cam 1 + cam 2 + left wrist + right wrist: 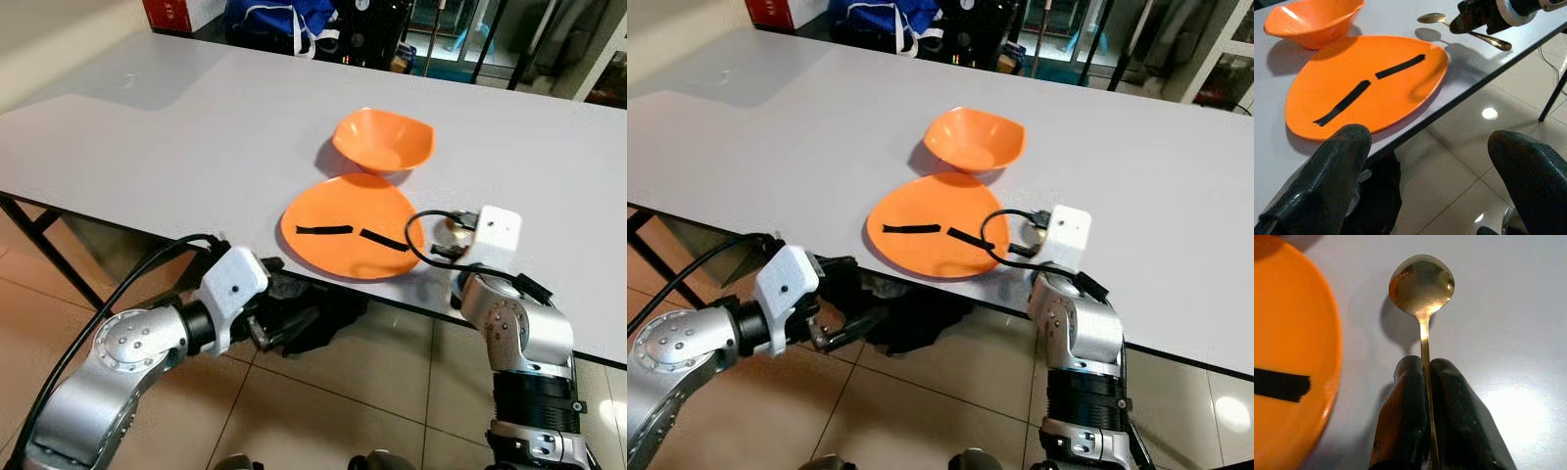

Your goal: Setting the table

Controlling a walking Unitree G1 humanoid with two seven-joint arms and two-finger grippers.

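Up close, the spoon (1421,289) is polished gold metal with a rounded oval bowl and a thin straight handle, and the right tool (1426,382) has its two matte black fingers pressed together on that handle. The spoon lies low over the desk (176,127), just beside the plate (343,220) and near the desk's front edge, its bowl casting a soft shadow on the top.

The plate is smooth orange plastic, wide and shallow, with two strips of black tape (324,230) laid across its middle in a shallow angle. It sits at the front edge. Touching its far rim is an orange bowl (384,139) of the same glossy plastic, deeper, with a softly squared rim.

The left tool (1430,181) hangs level with the front edge, off the plate's left side, its thick rubbery black fingers (1337,171) spread well apart with nothing between them. Both arms are brushed silver with white wrist housings and black cables.

The desk top is a plain matte pale grey slab on thin black legs. Under it lies a dark crumpled cloth (313,318) on a floor (372,382) of glossy tan tiles that catch the ceiling light. Beyond the far edge stand a blue bag (279,20) and dark frames.
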